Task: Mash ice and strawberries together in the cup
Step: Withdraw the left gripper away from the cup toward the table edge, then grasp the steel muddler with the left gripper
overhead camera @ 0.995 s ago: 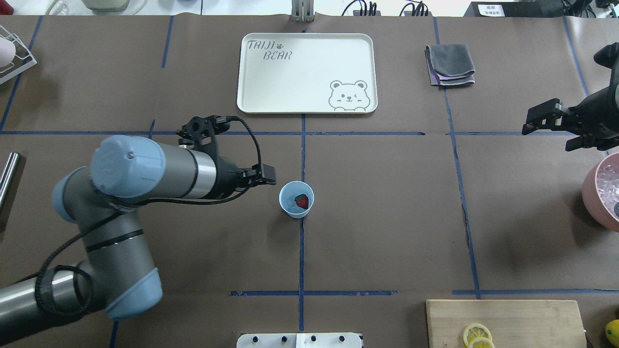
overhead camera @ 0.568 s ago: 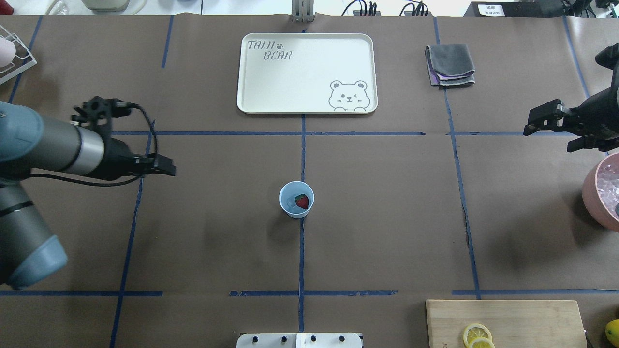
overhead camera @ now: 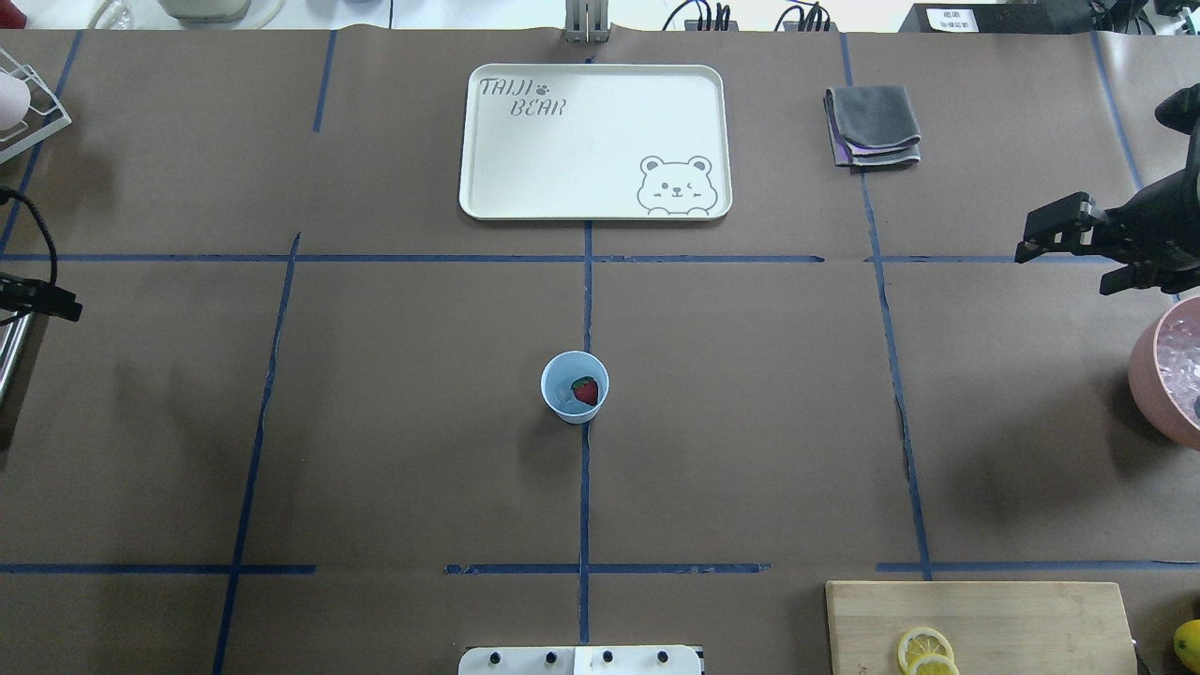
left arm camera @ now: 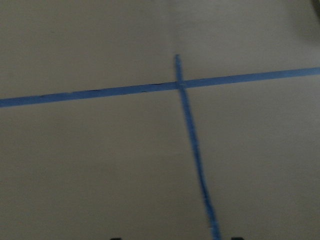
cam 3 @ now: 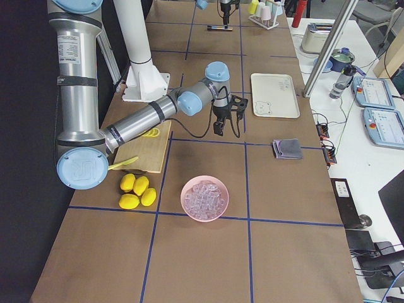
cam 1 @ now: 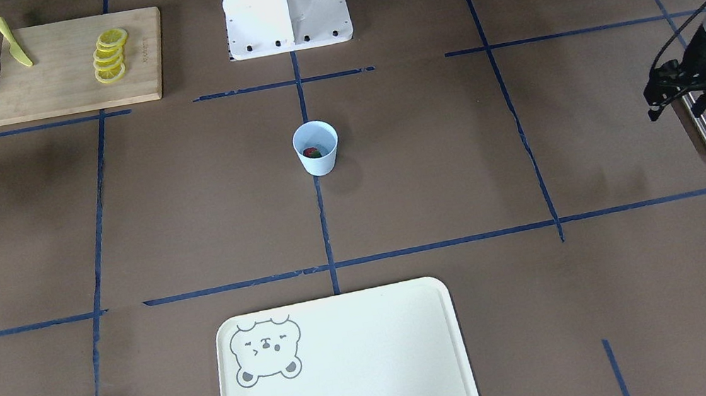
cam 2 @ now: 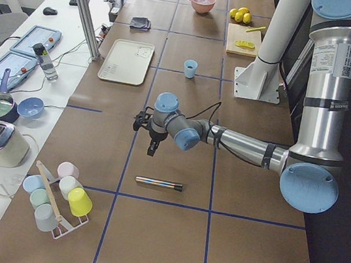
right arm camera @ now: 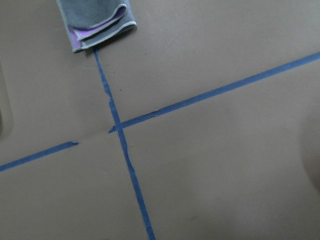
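cup: cup (overhead camera: 553, 398) upright at counter centre, well apart from both arms
contents: strawberry (overhead camera: 585, 391) inside; can't tell if ice is in it
ice: lumps (overhead camera: 1183, 361) in pink bowl (overhead camera: 1139, 375), robot's right end
left pincer: left pincer (cam 1: 675, 101) empty, fingers look parted, over near end of metal rod (cam 1: 704, 128)
rod axis: runs toward/away from robot, near counter's left end
right pincer: right pincer (overhead camera: 1064, 264) spread wide, empty, beside bowl
next (guess): left arm nearer rod; grab it as masher
room: bare counter around cup
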